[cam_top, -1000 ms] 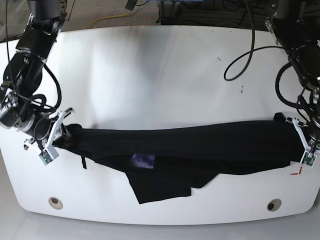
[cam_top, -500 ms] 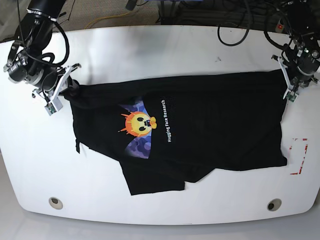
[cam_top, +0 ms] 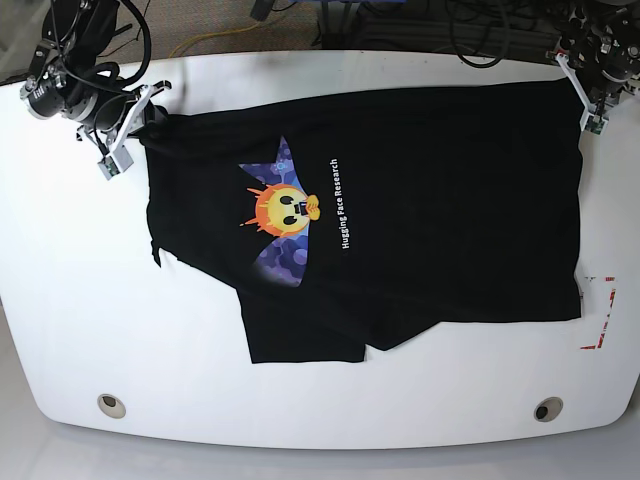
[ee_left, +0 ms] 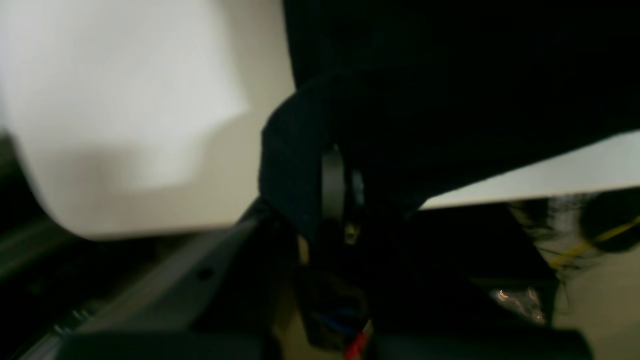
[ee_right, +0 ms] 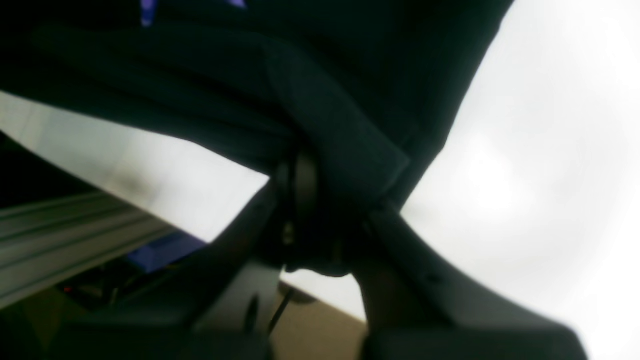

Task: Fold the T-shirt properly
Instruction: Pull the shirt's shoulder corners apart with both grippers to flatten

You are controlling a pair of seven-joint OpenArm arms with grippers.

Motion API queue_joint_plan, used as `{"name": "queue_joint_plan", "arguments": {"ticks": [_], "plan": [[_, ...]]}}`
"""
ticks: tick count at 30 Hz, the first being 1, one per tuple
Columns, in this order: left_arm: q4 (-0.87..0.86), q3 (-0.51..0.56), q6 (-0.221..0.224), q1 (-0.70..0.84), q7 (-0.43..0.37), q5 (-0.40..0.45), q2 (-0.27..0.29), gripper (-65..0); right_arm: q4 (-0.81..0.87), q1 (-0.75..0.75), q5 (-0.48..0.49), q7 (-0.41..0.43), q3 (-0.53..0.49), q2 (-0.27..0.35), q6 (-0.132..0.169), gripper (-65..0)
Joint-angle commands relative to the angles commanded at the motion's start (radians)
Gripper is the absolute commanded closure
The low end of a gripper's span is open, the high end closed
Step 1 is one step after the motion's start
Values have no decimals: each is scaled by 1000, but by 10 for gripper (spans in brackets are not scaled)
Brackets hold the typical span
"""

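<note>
I see the T-shirt (cam_top: 400, 200) spread over the white counter (cam_top: 90, 300), filling most of the middle and right of the base view; it's black but carries a print, an orange sun-like face on a purple patch (cam_top: 283, 222) with a line of white text beside it. Its top edge runs near the counter's far rim, from upper left to upper right of the frame. A folded flap hangs lower, reaching toward the bottom centre. My right claw (cam_top: 140, 120), upper left of the base view, is clenched on the shirt's corner there; the right wrist view shows black fabric (ee_right: 340, 150) bunched and pinched between the fingers (ee_right: 305, 195). My left claw (cam_top: 583, 100), upper right of the base view, is grasping the opposite corner; the left wrist view is dark and blurred, but cloth (ee_left: 400, 125) wraps over the fingers (ee_left: 332, 185). Red tape marks (cam_top: 600, 315) sit at the right edge of the counter, just beside the shirt's lower right corner. Two round holes (cam_top: 112, 405) are near the counter's front rim.
</note>
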Motion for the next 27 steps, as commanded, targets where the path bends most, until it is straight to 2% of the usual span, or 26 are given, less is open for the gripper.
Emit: {"name": "queue_joint_plan", "arguments": {"ticks": [5, 11, 13, 14, 15, 18, 20, 22, 27], "plan": [[-29, -49, 0, 20, 0, 0, 0, 0, 2, -38, 0, 0, 0, 2, 0, 0], [-28, -48, 0, 18, 0, 0, 0, -4, 2, -38, 0, 0, 0, -3, 0, -8], [-28, -37, 0, 17, 0, 0, 0, -10, 0, -38, 0, 0, 0, -14, 0, -68], [-28, -20, 0, 15, 0, 0, 0, -31, 2, -37, 0, 0, 0, -18, 0, -128], [-28, 0, 0, 11, 0, 0, -2, -89, 3, -34, 0, 0, 2, -21, 0, -227], [-26, 14, 0, -21, 3, 0, -2, -296, 5, -25, 0, 3, 12, -21, 0, -461], [-29, 15, 0, -48, 5, 0, -2, -443, 5, 2, 2, 3, 63, -28, 0, -579], [-28, 15, 0, -63, 5, 0, -2, -497, 0, 20, 2, 3, 84, -28, 0, -599], [-25, 15, 0, -110, 5, 0, -29, -487, -9, 112, -6, 3, 92, -20, 0, -599]]}}
